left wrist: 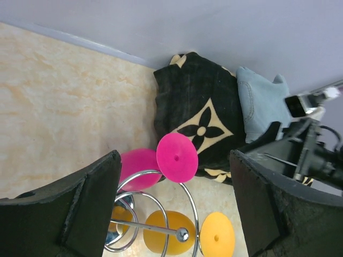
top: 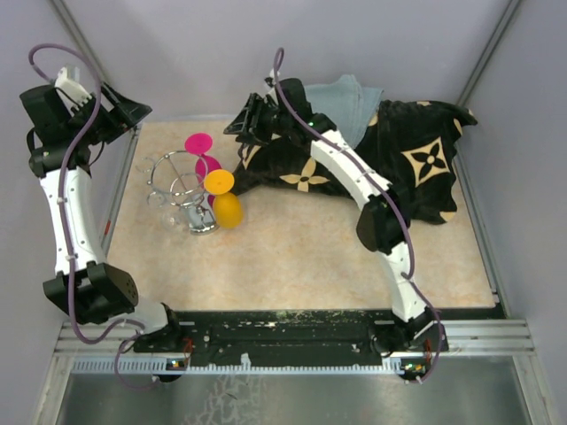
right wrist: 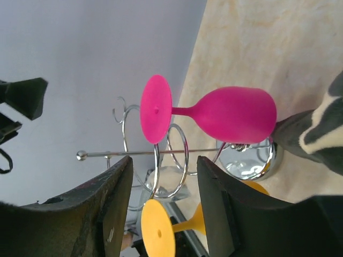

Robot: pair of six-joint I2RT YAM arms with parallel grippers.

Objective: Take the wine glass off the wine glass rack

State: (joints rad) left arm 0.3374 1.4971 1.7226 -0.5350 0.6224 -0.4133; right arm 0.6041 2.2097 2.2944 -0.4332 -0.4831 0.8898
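- Hanging bowl-down on the wine glass rack [top: 177, 188], the pink wine glass [right wrist: 230, 114] is seen with its round foot up by the wire loops and its bowl near the mirrored base.
- A yellow wine glass [top: 228, 210] is seen in the same pose just beside it, on the side nearer the arm bases.
- The rack is stood on the left rear part of the table [top: 310, 257], near a black patterned cloth [top: 399, 168].
- The right gripper [right wrist: 164, 159] is held near the pink foot with its jaws apart, and nothing is grasped.
- The left gripper [left wrist: 174, 154] is spread wide left of the rack and kept clear of both glasses.
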